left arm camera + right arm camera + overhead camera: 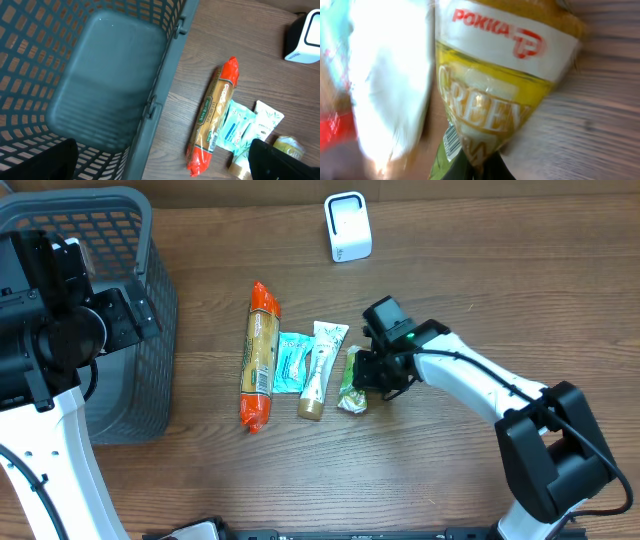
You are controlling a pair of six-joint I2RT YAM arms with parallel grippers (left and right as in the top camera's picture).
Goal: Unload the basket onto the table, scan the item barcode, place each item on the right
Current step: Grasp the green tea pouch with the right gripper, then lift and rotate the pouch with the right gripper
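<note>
You see a matt wood-grain bench (450, 270), a grey plastic lattice basket (150, 290), a glossy film green tea pack (351, 395) and a smooth white plastic scanner (347, 226).

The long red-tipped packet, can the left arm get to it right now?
Probably yes. The packet lies flat beside the basket, nothing on it. The left arm hangs over the basket, jaws open, and the right arm is busy at the tea pack, at the row's far end.

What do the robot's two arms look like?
Both arms have white tube-like links between chunky black joint housings. The right arm carries a small green light near its black tool; a thin black cable runs along the left arm.
</note>
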